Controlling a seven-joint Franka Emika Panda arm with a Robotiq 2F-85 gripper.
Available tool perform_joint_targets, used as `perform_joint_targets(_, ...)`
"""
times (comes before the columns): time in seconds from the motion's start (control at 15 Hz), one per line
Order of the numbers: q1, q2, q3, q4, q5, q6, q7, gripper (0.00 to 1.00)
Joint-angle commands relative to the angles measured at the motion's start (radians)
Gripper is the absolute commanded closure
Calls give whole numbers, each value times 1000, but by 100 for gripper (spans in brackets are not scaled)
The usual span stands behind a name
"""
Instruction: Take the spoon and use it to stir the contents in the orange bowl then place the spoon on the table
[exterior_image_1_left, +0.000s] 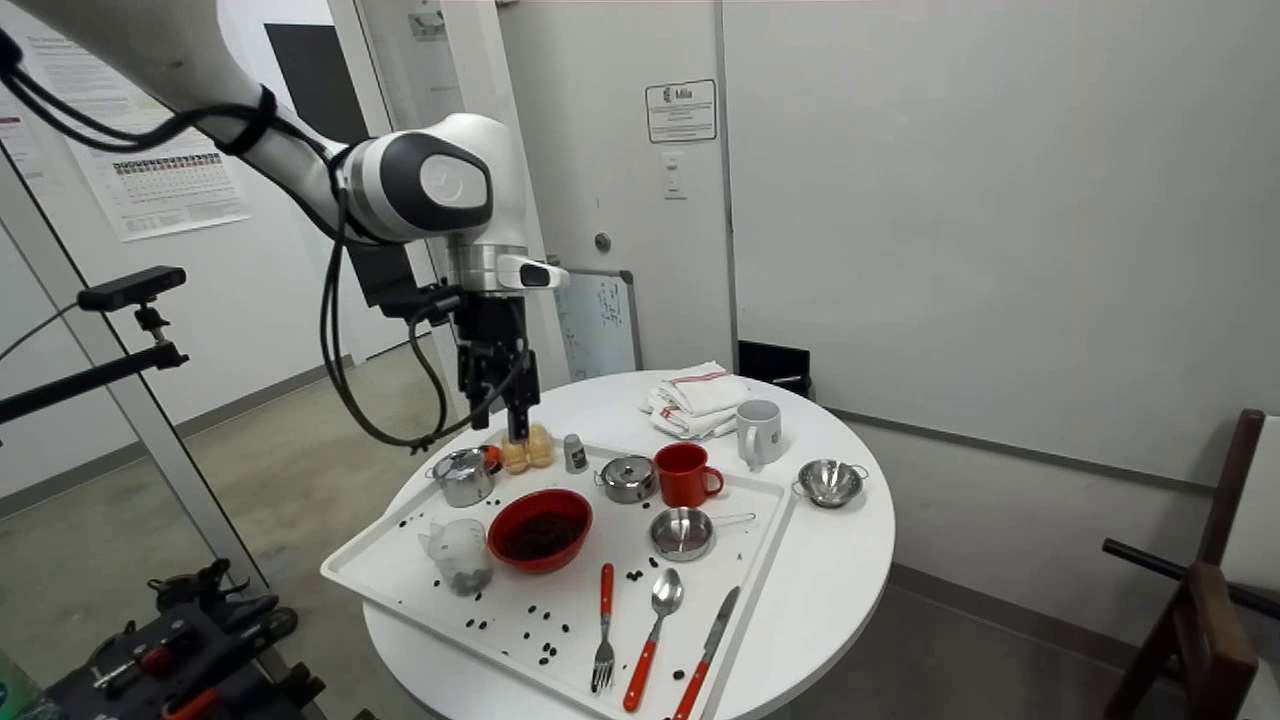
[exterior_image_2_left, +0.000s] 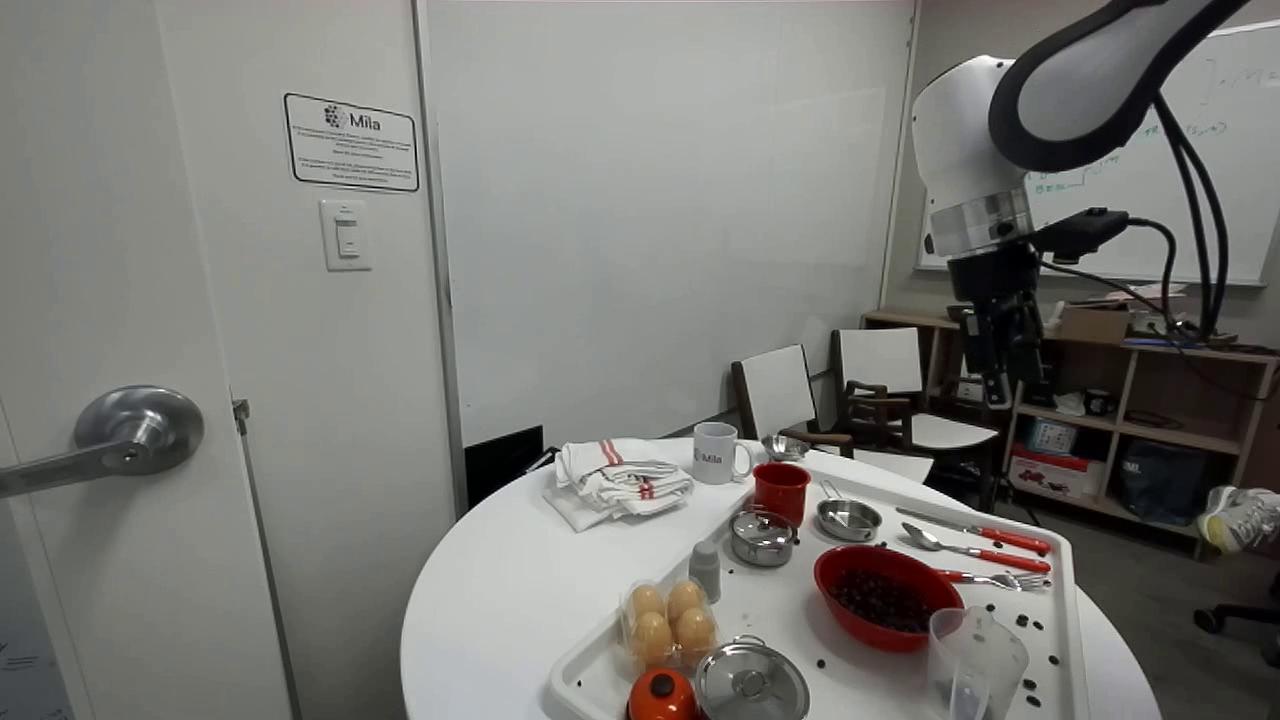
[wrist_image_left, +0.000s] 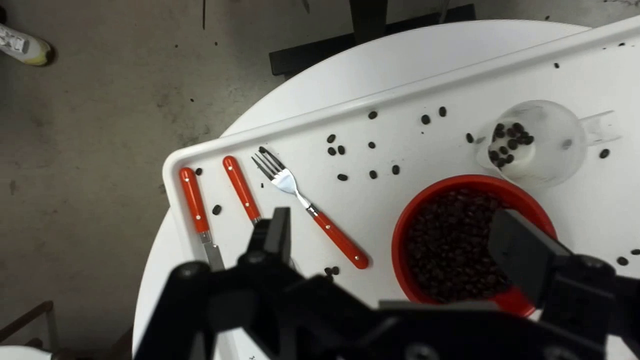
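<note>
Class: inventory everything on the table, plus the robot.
Tray: 1, white, table
Bowl: 1, red-orange, tray
Jug: 1, clear, tray
Beans: many, dark, in bowl, jug, tray
Fork, spoon, knife: 1 each, red-handled, tray
Mug: 1, red, tray
Mila mug: 1, whitish, table
Pots: 2, silver, tray
Pan: 1, silver, tray
Dish: 1, silver, table
Shaker: 1, grey, tray
Cartoned eggs: 4, tan, tray
Round object: 1, orange, tray
Towels: uncounted, white-red, table
Arm: 1, mostly white, overhead
Gripper: 1, black, overhead

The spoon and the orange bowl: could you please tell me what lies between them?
Between the spoon and orange bowl lie the fork and some beans, seen in an exterior view.
</note>
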Motion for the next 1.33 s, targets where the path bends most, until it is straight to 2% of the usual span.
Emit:
perform_joint_targets(0.0,-1,65,-32,15,-33,33,-23,0)
perform_joint_targets(0.33,-19,139,-61,22,18,148,-20,0)
perform_joint_targets(0.47,-24,179,-81,38,-1,187,-12,0)
perform_joint_targets(1.0,-27,271,-136,57,-82,229,-61,0)
perform_joint_targets(1.27,-30,269,-138,46,-53,224,-50,0)
